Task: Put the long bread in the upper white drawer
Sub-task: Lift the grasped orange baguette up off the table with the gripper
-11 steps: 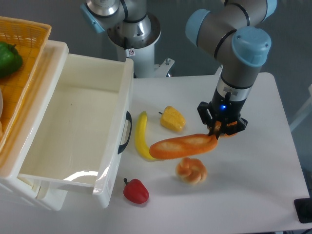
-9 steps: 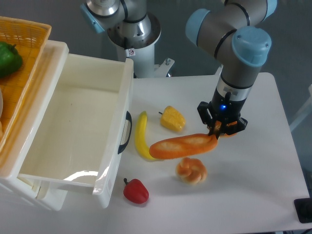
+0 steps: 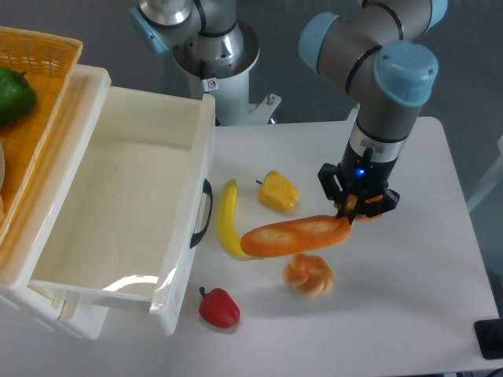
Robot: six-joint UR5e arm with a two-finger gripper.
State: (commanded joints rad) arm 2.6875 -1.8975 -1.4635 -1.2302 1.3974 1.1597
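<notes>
From my remote seat, the black two-finger end effector (image 3: 351,210) points straight down, so I see its fingers only from above; black fingertips are clamped on the right end of the long orange-brown toy baguette with a paler top (image 3: 296,235). The loaf is clear of the white surface (image 3: 424,259), not resting on it. The loaf is held in the air above the middle of the surface, its left end overlapping and hiding part of the curved yellow toy banana (image 3: 228,217). A round knotted tan toy bun (image 3: 309,275) sits just beside it toward the front edge, and a yellow toy pepper lies toward the back edge. A glossy red toy pepper (image 3: 218,308) is near the front edge. The deep cream-white plastic drawer with a black curved handle (image 3: 118,204) stands pulled open at the left edge, well apart from the loaf. An orange woven basket (image 3: 35,110) holding a green pepper (image 3: 14,94) is cut off at the left.
</notes>
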